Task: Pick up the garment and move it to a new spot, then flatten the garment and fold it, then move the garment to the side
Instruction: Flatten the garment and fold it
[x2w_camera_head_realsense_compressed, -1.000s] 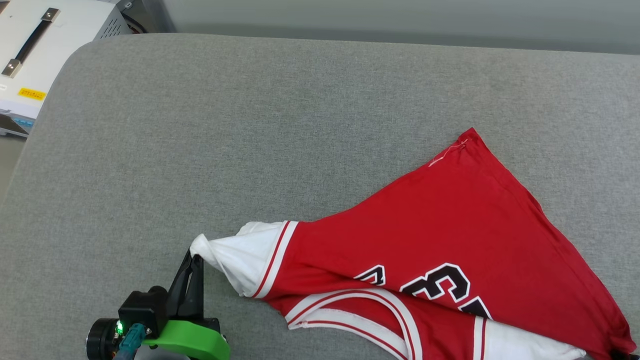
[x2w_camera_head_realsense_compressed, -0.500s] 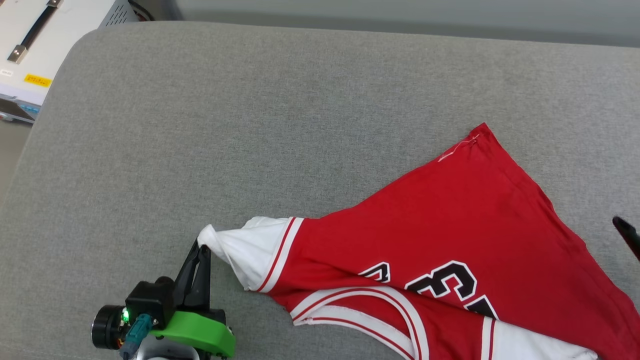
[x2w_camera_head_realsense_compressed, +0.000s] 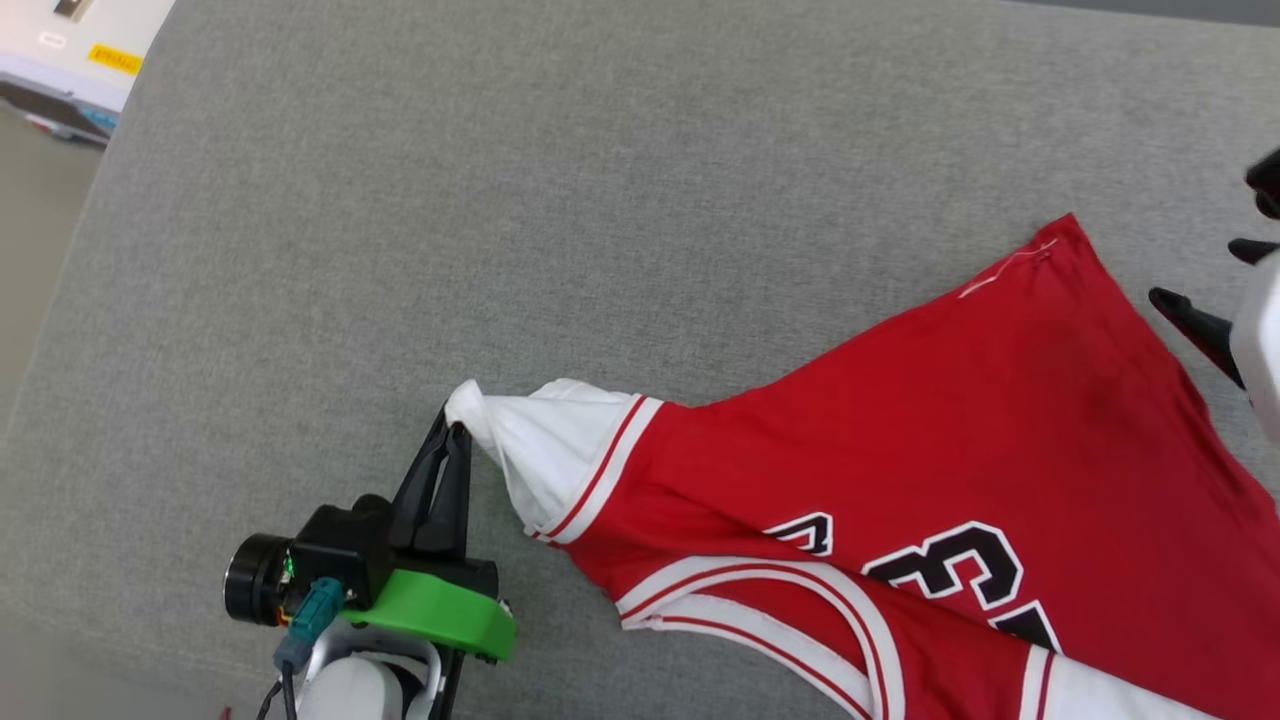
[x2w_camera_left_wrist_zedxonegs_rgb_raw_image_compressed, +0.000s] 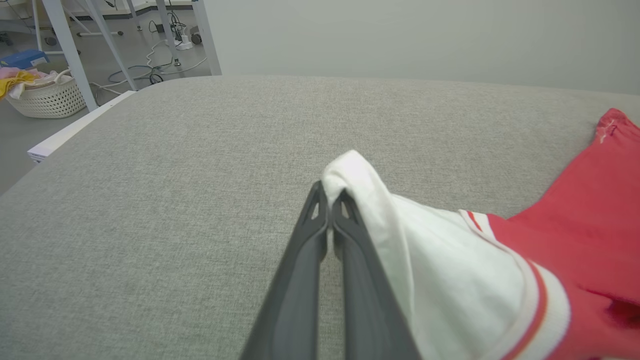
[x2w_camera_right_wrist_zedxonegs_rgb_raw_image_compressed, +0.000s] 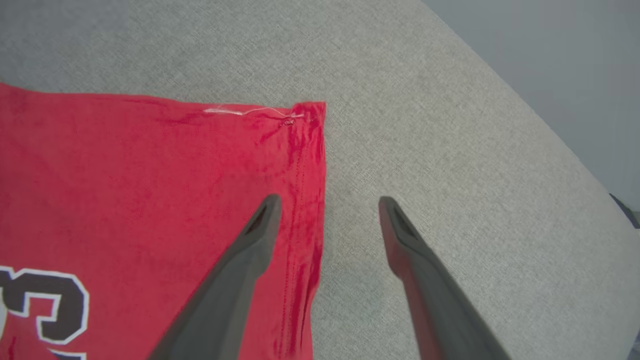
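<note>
Right fingers (x2w_camera_right_wrist_zedxonegs_rgb_raw_image_compressed: 260, 225) still approaching, spread empty astride garment (x2w_camera_head_realsense_compressed: 950, 420) hem, left fingers (x2w_camera_left_wrist_zedxonegs_rgb_raw_image_compressed: 327, 202) pinching sleeve (x2w_camera_left_wrist_zedxonegs_rgb_raw_image_compressed: 425, 240), "3" legible

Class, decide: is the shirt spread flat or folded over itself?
Folded over: a red flap of the shirt covers part of its number; the left gripper pinches one white sleeve.
</note>
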